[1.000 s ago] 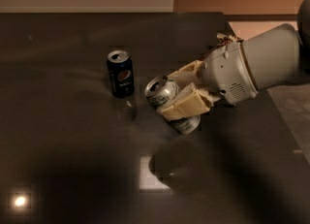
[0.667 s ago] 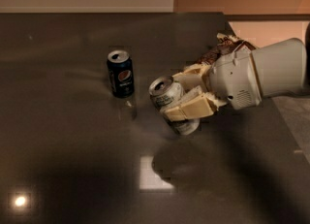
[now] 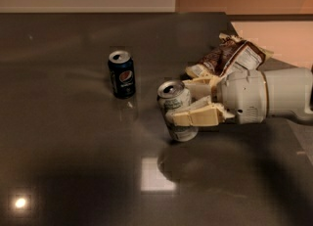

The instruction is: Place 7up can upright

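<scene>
While my cream-coloured two-finger gripper (image 3: 180,101) reaches in from the right on its thick white arm (image 3: 274,95), I see its fingers (image 3: 193,117) pinching the silver-white aluminium 7up can (image 3: 172,99) from both sides, one finger behind the can and one in front. I read the can as nearly upright with its silver top leaning a little to the left, its base down at the glossy dark grey table (image 3: 73,146) near the middle, though I cannot tell if it rests there. Standing upright just to its left is a dark blue Pepsi can (image 3: 122,76), and a crumpled brown snack bag (image 3: 230,56) lies behind the gripper.
</scene>
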Robot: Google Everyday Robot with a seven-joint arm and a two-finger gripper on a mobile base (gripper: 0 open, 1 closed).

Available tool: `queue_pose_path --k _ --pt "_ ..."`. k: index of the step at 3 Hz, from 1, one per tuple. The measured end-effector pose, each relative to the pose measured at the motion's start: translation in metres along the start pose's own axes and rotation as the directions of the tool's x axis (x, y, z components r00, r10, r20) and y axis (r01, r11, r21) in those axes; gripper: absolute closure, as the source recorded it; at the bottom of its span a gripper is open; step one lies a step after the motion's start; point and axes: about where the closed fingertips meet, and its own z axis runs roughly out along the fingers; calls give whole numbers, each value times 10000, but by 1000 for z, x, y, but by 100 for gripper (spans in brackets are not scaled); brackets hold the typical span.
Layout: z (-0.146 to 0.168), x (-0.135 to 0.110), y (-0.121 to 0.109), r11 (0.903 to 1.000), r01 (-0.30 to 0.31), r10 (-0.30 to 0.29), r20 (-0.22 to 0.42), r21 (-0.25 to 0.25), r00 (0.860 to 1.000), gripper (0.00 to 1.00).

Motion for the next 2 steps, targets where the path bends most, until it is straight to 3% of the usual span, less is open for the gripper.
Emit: queue_pose_path --k 1,2 --pt "-3 6 3 9991 131 -83 1126 -413 9936 100" --pt "-3 11 7 9940 625 -430 2047 -893 9779 100"
